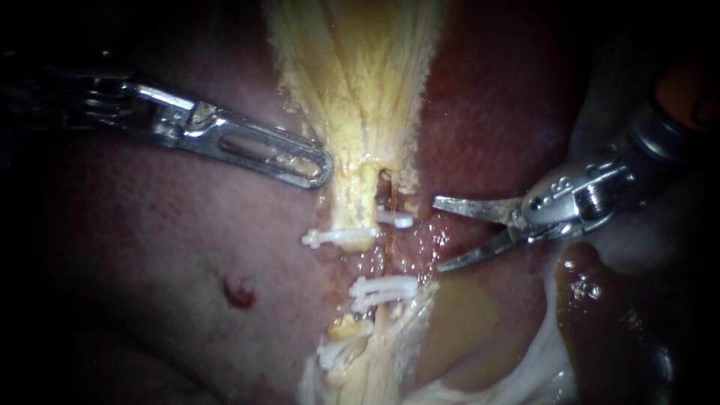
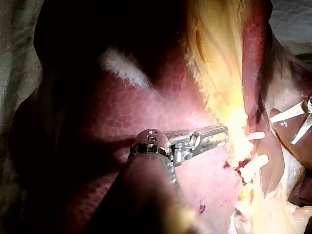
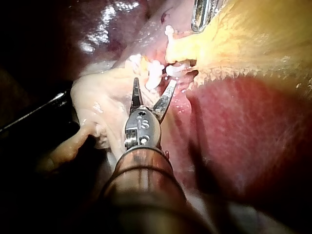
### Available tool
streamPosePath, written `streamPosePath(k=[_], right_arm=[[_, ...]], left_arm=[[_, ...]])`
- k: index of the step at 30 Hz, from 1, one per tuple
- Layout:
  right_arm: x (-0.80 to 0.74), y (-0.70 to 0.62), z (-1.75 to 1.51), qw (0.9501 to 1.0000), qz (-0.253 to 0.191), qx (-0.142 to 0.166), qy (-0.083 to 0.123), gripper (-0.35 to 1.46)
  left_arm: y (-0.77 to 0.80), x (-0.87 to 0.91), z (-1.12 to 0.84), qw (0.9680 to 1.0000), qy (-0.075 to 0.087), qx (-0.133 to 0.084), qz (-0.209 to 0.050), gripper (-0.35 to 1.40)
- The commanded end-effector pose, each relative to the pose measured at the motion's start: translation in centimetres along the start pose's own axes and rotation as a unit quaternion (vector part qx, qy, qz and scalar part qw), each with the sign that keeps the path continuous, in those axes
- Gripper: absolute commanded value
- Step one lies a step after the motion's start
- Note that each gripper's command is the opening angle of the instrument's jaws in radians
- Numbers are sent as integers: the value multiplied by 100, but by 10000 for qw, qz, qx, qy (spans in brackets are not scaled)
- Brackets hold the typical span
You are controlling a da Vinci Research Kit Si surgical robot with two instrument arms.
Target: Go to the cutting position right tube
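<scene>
The right tube [image 1: 385,251] runs down the middle of the frame, a thin wet strand just right of the thicker yellow tube [image 1: 352,210]. A white clip [image 1: 395,220] sits across its upper part and a pair of clips [image 1: 382,291] lower down, leaving a short bare stretch between them.

The right instrument [image 1: 436,235] comes in from the right edge. Its claw is released, two slim blades spread wide, their tips just beside that bare stretch but not yet around it.

The left instrument [image 1: 300,161] reaches in from the upper left over the liver [image 1: 150,247]. Its claw is clenched flat, the tip resting against the edge of the fanned yellow tissue [image 1: 352,67].

From where I stand the tube looks soft, slick and easily torn. I'd say it wants no tugging. The blades should straddle it squarely on the bare stretch, away from either clip, since the hard plastic could deflect them.
</scene>
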Motion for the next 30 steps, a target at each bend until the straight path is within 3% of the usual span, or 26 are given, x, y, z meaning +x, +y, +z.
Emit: streamPosePath(k=[1,5,16,22,30], right_arm=[[0,0,0,10000,-1,10,4,144],[0,0,0,10000,-1,25,7,144],[-1,0,0,10000,-3,70,16,144],[-2,0,2,9999,-3,161,50,144],[-25,-6,31,9965,359,748,137,144]], left_arm=[[0,0,-1,10000,0,4,-1,-35],[-2,-3,-11,10000,21,37,-9,-35],[-4,-20,-86,9996,-193,-160,-93,-35],[-5,-22,-88,9995,-233,-162,-109,-35],[-5,-22,-87,9995,-233,-162,-109,-35]])
